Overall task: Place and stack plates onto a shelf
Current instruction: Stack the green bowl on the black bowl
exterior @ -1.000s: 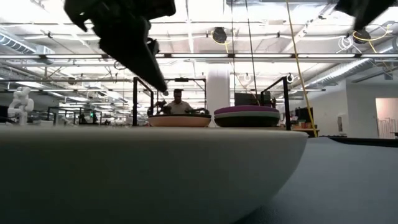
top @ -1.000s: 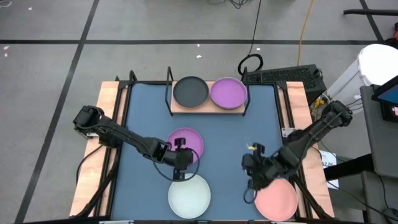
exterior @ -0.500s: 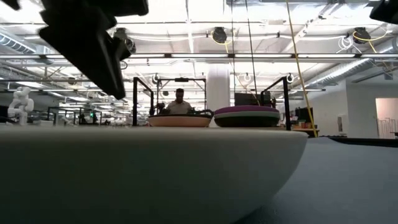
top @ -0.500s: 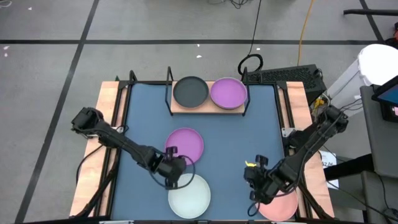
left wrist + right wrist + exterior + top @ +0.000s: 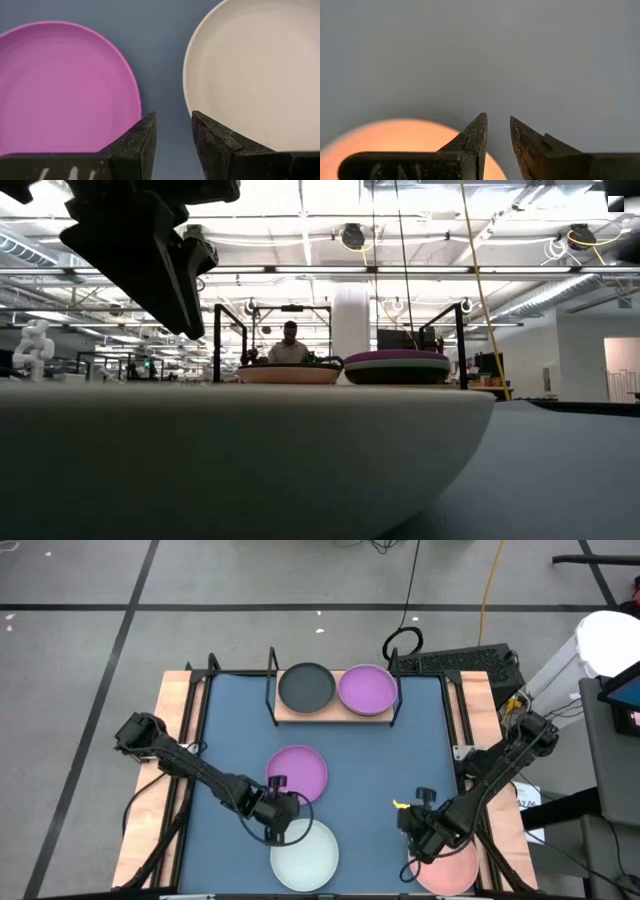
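The wooden shelf point(image 5: 333, 710) stands at the table's far edge, carrying a black plate point(image 5: 306, 688) and a purple plate point(image 5: 368, 690); the low view shows each lying on top of other plates. A second purple plate point(image 5: 297, 773), a pale plate point(image 5: 304, 853) and a pink plate point(image 5: 450, 868) lie flat on the blue tabletop. My left gripper point(image 5: 172, 120) is open and hovers over the gap between the purple plate point(image 5: 65, 85) and the pale plate point(image 5: 255, 75). My right gripper point(image 5: 497, 120) is open above the tabletop beside the pink plate's point(image 5: 395, 142) rim.
The shelf's black wire frame point(image 5: 273, 680) rises at both its ends. Wooden rails point(image 5: 178, 740) run along the table's sides. Bare blue tabletop point(image 5: 380, 760) lies between the shelf and the near plates. The pale plate point(image 5: 240, 460) fills the low view's foreground; a person stands far behind the shelf.
My left gripper has moved off the purple plate's near rim toward the table's near edge and now hangs over the gap before the pale plate. My right gripper has shifted toward the near-right corner, beside the pink plate. All plates have stayed where they were.
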Robot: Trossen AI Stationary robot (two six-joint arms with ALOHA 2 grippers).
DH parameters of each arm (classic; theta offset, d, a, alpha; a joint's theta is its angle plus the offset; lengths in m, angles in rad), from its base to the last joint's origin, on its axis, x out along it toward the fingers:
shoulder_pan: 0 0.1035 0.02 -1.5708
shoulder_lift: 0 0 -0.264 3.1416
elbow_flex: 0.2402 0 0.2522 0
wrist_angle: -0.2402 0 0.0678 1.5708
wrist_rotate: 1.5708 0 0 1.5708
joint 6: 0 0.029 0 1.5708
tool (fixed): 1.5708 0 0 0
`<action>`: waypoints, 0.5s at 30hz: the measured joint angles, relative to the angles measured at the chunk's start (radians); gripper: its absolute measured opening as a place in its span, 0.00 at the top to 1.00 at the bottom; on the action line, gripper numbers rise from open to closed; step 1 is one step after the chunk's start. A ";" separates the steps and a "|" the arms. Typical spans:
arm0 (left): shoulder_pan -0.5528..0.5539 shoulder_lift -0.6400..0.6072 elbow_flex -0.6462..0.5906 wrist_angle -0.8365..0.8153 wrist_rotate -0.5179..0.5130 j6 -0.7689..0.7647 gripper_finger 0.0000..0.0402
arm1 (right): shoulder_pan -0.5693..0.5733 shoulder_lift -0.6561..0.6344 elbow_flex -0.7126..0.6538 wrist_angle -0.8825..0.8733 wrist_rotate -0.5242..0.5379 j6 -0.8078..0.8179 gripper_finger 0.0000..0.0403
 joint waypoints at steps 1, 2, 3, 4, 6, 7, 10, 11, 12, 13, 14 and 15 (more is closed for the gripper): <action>0.001 0.000 0.000 0.000 0.000 0.002 0.67 | 0.000 -0.001 -0.026 -0.005 -0.031 0.048 0.83; 0.002 0.000 0.000 0.000 0.000 0.002 0.67 | 0.000 -0.003 -0.050 -0.009 -0.065 0.095 0.83; 0.003 0.000 0.000 0.000 0.000 0.002 0.67 | 0.000 -0.006 -0.074 -0.010 -0.101 0.133 0.83; 0.003 0.000 0.000 0.000 0.000 0.002 0.67 | 0.000 -0.010 -0.093 -0.010 -0.144 0.163 0.83; 0.003 0.000 0.000 0.000 0.000 0.002 0.67 | 0.001 -0.018 -0.122 -0.010 -0.194 0.199 0.83; 0.003 0.000 0.000 0.000 0.000 0.003 0.67 | 0.004 -0.023 -0.133 -0.010 -0.205 0.206 0.83; 0.003 0.000 0.000 0.000 0.000 0.003 0.67 | 0.010 -0.039 -0.151 -0.009 -0.207 0.212 0.83; 0.003 0.000 0.000 0.000 0.000 0.003 0.67 | 0.009 -0.043 -0.152 -0.009 -0.207 0.211 0.83; 0.003 0.000 0.000 0.000 0.000 0.003 0.67 | 0.009 -0.046 -0.152 -0.007 -0.206 0.211 0.83; 0.003 0.000 0.000 0.000 0.000 0.003 0.67 | 0.008 -0.052 -0.152 -0.004 -0.206 0.211 0.83; 0.004 0.000 0.000 0.000 0.000 0.003 0.67 | 0.008 -0.058 -0.152 -0.001 -0.206 0.212 0.83; 0.004 0.000 0.000 0.000 0.000 0.003 0.67 | 0.009 -0.065 -0.152 0.003 -0.206 0.218 0.83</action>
